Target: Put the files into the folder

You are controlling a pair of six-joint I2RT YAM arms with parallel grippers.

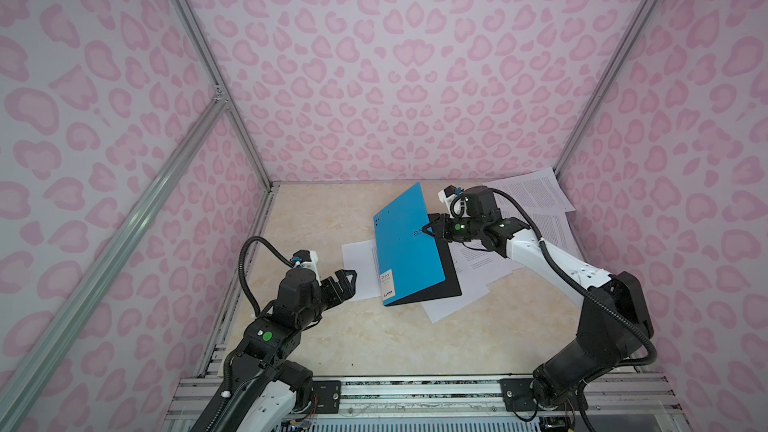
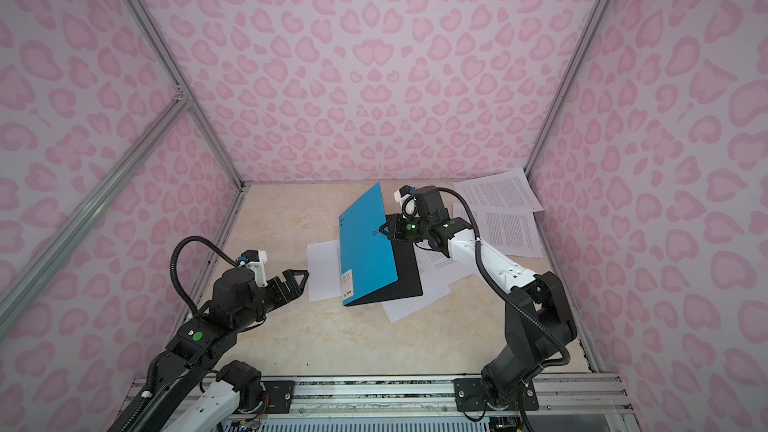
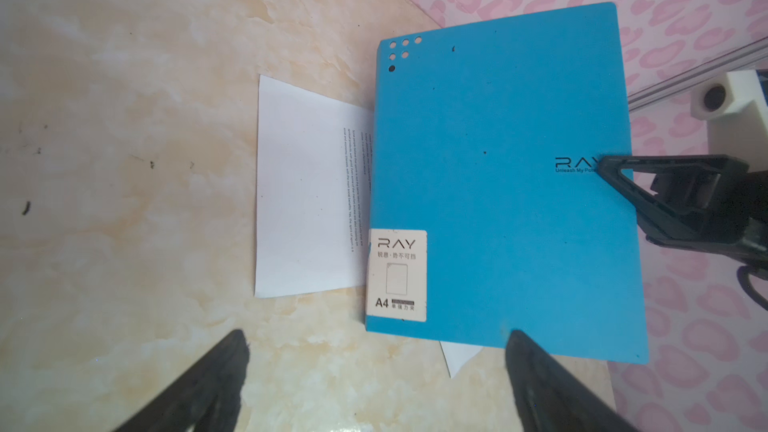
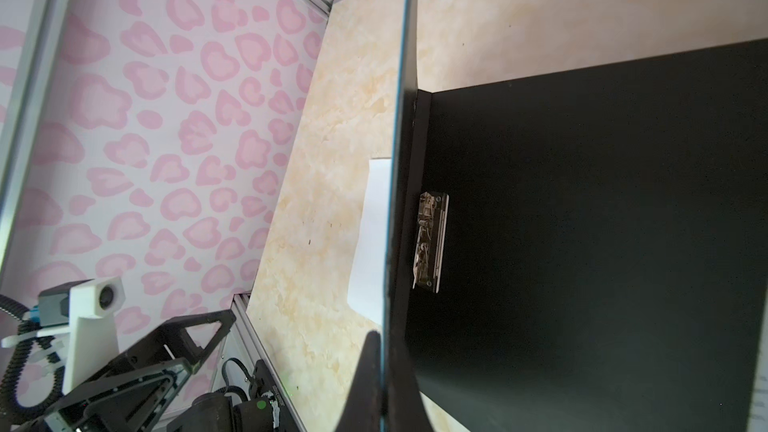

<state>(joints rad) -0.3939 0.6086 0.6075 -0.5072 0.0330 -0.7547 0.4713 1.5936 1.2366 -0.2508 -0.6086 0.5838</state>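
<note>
**Folder held half open on the bench, sheets loose around it**

The folder (image 1: 405,243) sits near the middle of the bench (image 1: 332,338), toward the back. Its back cover lies flat, black side up. The blue front cover stands tilted up from the spine, which runs along the folder's left side in both top views.

The right gripper (image 1: 432,227) is clamped on the free long edge of the raised cover. The right wrist view shows one finger on each face of that edge. A metal clip (image 4: 430,241) sits on the black inside, just beside the spine.

The left gripper (image 1: 350,278) has its jaws spread wide and holds nothing. It is at the left edge of a sheet that pokes out from under the spine.

The files (image 1: 534,193) are scattered:
- Two printed sheets lie at the back right, and the farthest has a corner at the frame post.
- Others are under and around the folder, sticking out past its near and right edges.

Bare bench runs along the front and along the left wall, where the left arm works.

The white label (image 3: 397,275) at the cover's near spine corner reads "RAY" and "A4", with Chinese characters. The printed logo (image 3: 577,164) reads "RAY" over "Unleash My Po", and a finger of the right gripper covers the rest. Six small round holes (image 3: 401,51) mark the far spine corner. The text on the sheets is too small to read.
</note>
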